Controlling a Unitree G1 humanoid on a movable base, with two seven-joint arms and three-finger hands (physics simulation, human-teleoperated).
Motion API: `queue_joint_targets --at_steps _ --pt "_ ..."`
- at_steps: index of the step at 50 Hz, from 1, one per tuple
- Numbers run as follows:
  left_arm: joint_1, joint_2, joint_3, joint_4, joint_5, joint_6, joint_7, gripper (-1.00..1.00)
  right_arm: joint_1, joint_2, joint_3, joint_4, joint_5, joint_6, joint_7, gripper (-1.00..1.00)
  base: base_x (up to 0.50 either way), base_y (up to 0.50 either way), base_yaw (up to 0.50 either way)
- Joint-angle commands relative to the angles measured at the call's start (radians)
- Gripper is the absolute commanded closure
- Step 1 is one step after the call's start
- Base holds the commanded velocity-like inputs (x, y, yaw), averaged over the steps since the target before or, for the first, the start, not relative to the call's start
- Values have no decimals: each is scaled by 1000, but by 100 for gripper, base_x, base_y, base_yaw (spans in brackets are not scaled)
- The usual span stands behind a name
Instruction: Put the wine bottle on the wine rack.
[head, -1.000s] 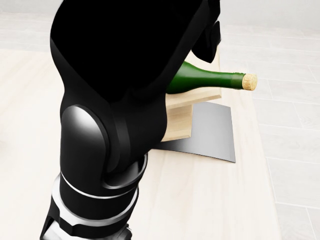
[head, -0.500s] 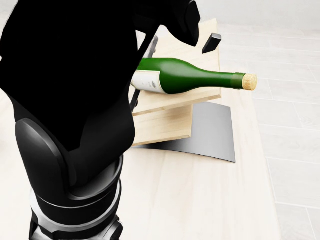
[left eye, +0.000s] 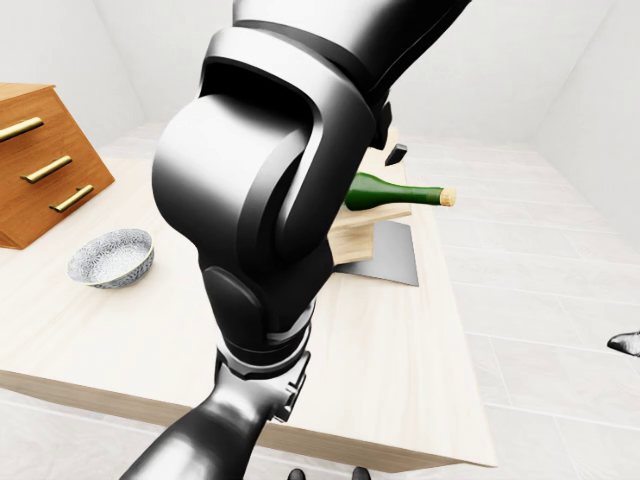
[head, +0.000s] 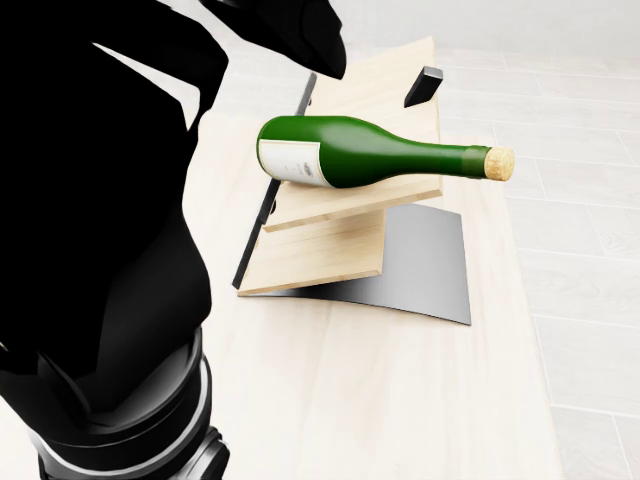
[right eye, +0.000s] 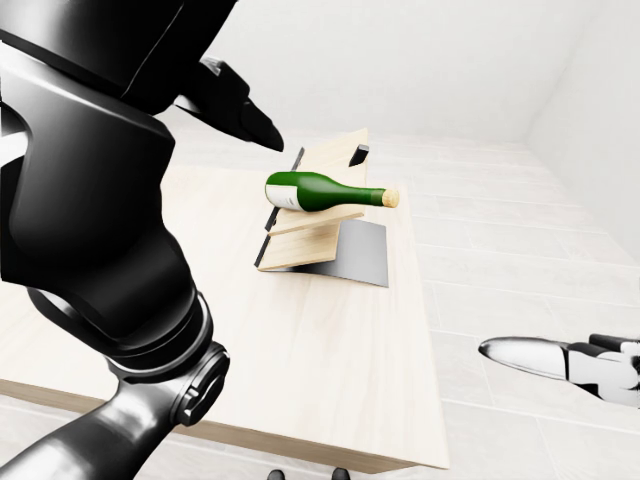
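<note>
In the left-eye view the robot's left arm filled the middle of the picture, a bulky grey and black joint hiding most of the table. Past it only the front of the body, the neck and the cork of the green wine bottle showed, lying on its side on the wooden wine rack. At the left stood a patterned bowl on the table and, farther left, a wooden chest of drawers with brass handles. In the head view the arm was a flat black shape along the left side, and the bottle lay clear of it — whole, label toward the left, cork toward the right, resting on the rack's upper wooden board with a dark metal sheet under the rack. A small black block sat on the upper part of the wine rack. The left hand hung above and left of the bottle, apart from it and holding nothing; how far its fingers were spread I could not tell. In the right-eye view the same hand pointed toward the rack without touching it, and the right hand showed at the lower right, off the table over the floor — pale fingers stretched out, empty.
</note>
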Motion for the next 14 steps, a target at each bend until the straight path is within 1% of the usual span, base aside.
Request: queue_joint_targets --at_steps 1,8,9,10,11,12,13,14 --pt "27 9 5 -60 2 0 0 -100 102 -10 87 0 -104 -83 0 -100 0 0 0" --pt "41 14 1 -88 11 0 0 -100 246 -28 260 0 -317 -83 0 -100 0 0 0" --pt "42 15 0 -92 14 0 0 -100 210 -120 75 0 -129 -83 0 -100 0 0 0" --pt "43 15 0 -95 18 0 0 -100 128 -242 -271 0 237 -73 0 -100 0 0 0" --pt "45 14 -2 -101 22 0 0 -100 10 -337 -448 133 455 92 0 -100 0 0 0" --pt "46 13 -4 -106 26 0 0 -100 -91 -378 -475 213 503 92 0 -100 0 0 0" --pt "48 11 -5 -111 30 0 0 -100 -190 -395 -462 240 518 92 0 -100 0 0 0" --pt "49 8 -4 -115 33 0 0 -100 -280 -391 -429 249 524 92 0 -100 0 0 0"
